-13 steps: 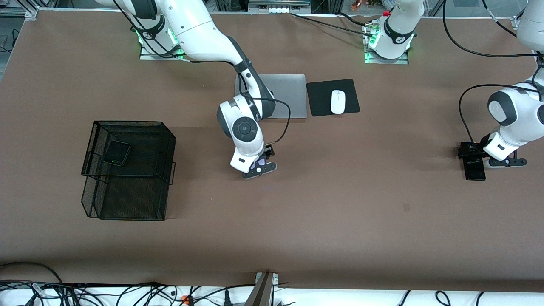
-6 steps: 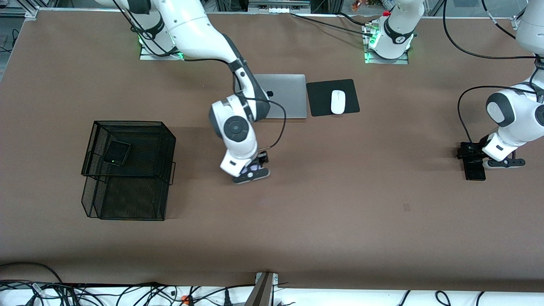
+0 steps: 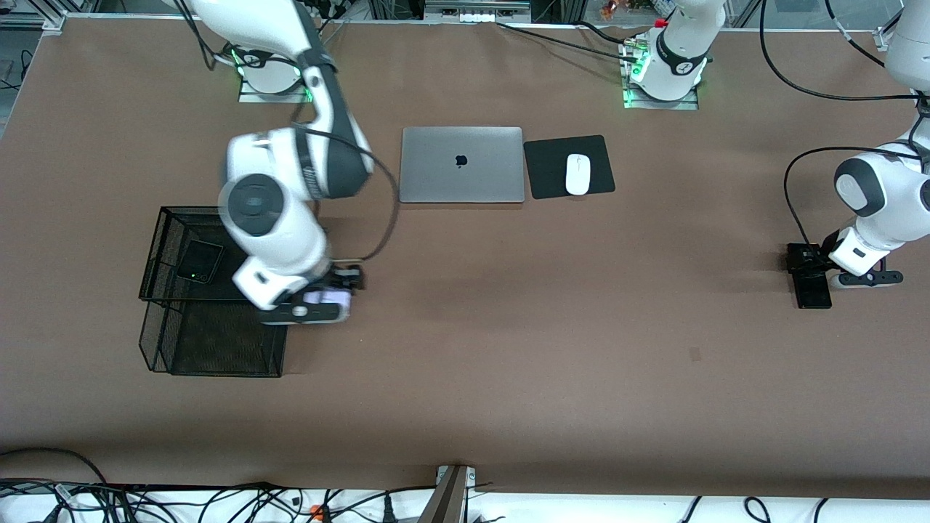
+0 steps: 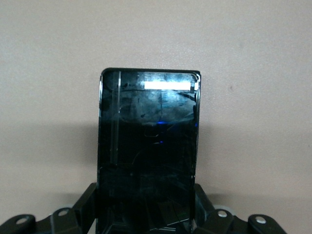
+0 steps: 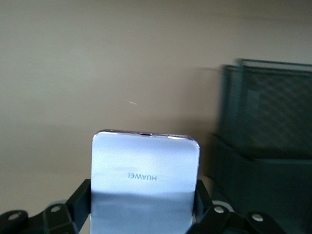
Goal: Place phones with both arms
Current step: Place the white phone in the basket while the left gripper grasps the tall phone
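My right gripper (image 3: 320,303) is shut on the white-lavender phone (image 3: 328,296) and holds it in the air beside the black mesh basket (image 3: 163,225); the right wrist view shows the phone (image 5: 145,180) between the fingers. The small squarish black phone (image 3: 200,261) lies on the basket's upper tier. My left gripper (image 3: 821,272) is low at the left arm's end of the table, shut on the longer black phone (image 3: 811,288); the left wrist view shows this slab (image 4: 148,146) between the fingers.
A closed silver laptop (image 3: 462,165) lies near the robots' side, mid-table. Beside it, a white mouse (image 3: 577,174) sits on a black mouse pad (image 3: 545,171). The mesh basket also shows in the right wrist view (image 5: 265,146).
My right arm has swung from mid-table toward the basket, carrying the white-lavender phone. My left gripper has stayed almost still on the long black phone.
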Motion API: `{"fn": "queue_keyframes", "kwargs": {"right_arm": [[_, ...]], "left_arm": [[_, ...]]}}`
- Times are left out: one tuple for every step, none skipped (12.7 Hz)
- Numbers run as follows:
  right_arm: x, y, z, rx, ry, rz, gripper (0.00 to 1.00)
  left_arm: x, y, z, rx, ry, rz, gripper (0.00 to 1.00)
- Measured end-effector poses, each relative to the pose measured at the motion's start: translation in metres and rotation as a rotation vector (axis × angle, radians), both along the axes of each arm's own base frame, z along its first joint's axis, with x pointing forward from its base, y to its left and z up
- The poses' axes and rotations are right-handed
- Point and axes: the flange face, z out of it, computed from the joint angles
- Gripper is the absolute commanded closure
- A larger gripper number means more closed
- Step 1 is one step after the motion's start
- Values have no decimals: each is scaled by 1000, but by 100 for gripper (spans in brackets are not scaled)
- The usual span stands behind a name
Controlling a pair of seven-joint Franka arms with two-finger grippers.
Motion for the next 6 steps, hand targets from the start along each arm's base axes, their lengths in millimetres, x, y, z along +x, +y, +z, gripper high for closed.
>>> {"fn": "queue_keyframes", "kwargs": {"right_arm": [[4, -29, 9, -18, 13, -2, 100], [10, -59, 12, -35, 15, 2, 100], [17, -92, 12, -33, 18, 1, 100], [26, -128, 8, -5, 17, -2, 100], [34, -161, 1, 24, 8, 2, 100], [41, -186, -9, 43, -6, 3, 100]], "left_arm": [[0, 1, 0, -5, -4, 12, 100], [0, 1, 1, -6, -5, 16, 100], [2, 2, 1, -6, -6, 16, 100], [5, 1, 3, -10, -2, 14, 100], [12, -2, 7, -21, 16, 9, 100], [19, -4, 13, -31, 37, 6, 100]]}}
